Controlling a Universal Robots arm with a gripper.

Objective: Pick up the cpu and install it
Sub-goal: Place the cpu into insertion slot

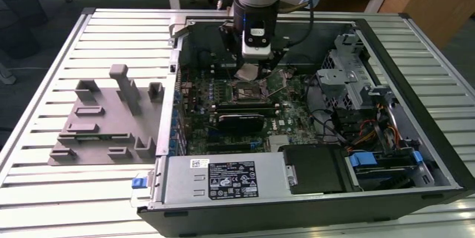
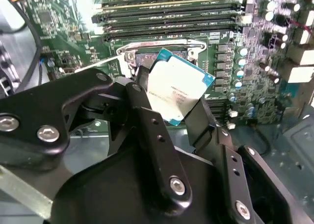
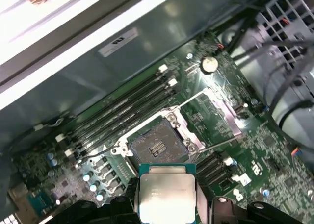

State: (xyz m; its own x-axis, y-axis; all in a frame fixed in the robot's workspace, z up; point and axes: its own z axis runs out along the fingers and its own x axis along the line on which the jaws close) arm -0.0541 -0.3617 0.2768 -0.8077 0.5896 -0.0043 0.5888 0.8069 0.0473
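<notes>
Claw [image 2: 170,100] clamping cpu [image 2: 180,84] (print illegible), over socket [image 3: 154,146]

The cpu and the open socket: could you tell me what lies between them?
In the first wrist view, only the socket's metal frame edge lies between; the end effector holds the cpu.

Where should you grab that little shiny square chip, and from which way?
By two opposite edges, from above its flat top, as the gripper holds the cpu. It is thin and flat, and that keeps its underside free for the socket.
</notes>
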